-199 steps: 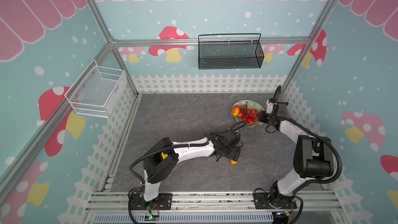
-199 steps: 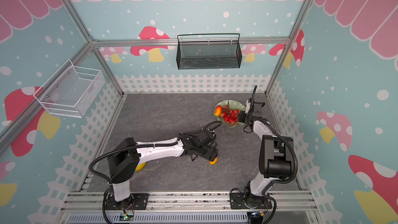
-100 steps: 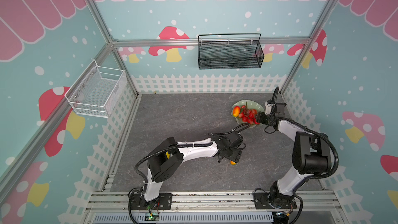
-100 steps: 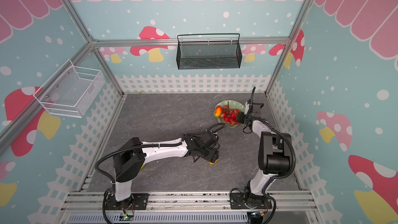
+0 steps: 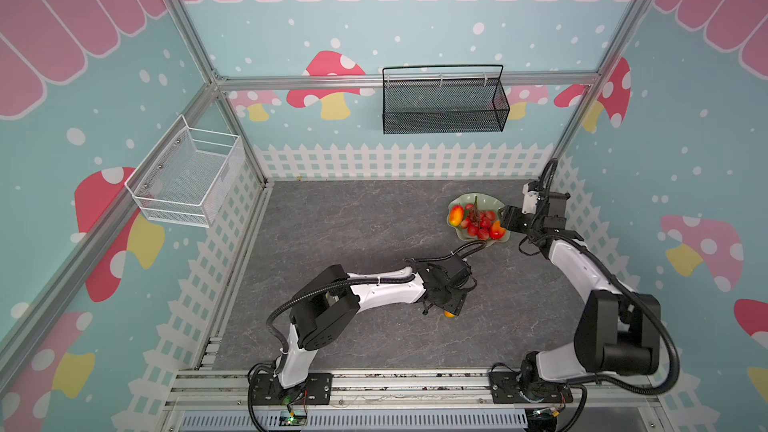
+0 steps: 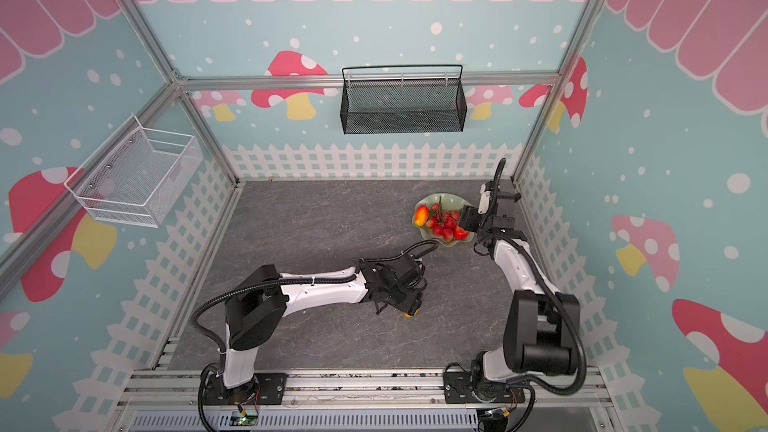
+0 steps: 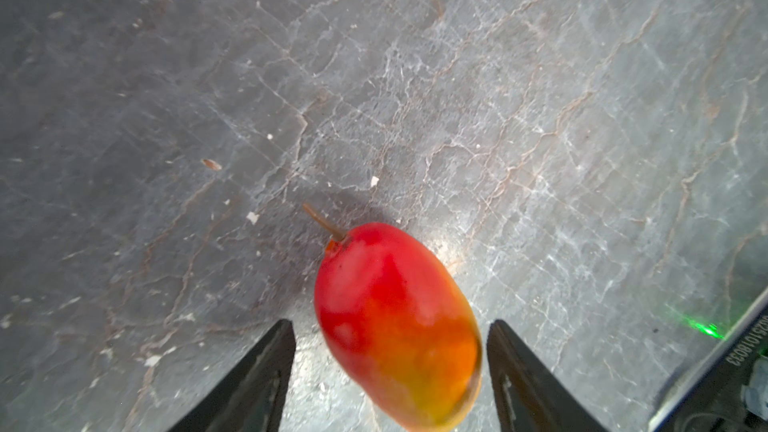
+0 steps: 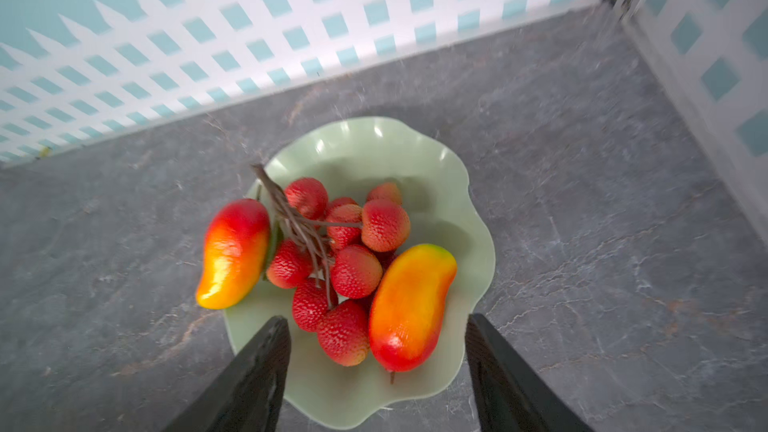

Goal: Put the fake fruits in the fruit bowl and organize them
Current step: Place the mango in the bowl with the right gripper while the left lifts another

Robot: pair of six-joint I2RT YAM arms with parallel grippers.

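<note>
Left end effector (image 7: pixel 390 322): jaws apart, straddling the loose mango (image 7: pixel 399 317) on the worktop (image 7: pixel 498 118), near centre (gap visible at one jaw). Fruit bowl (image 8: pixel 361 147), far right: holds left mango (image 5: pixel 456 216), red cluster (image 5: pixel 478 222), right mango (image 5: pixel 496 229). Right end effector (image 8: pixel 376 318): released, at the bowl's right rim.

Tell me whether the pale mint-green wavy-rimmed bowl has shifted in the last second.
No. The pale mint-green wavy-rimmed bowl keeps its place in a top view, with the same gap to the white picket fence along the back wall.
</note>
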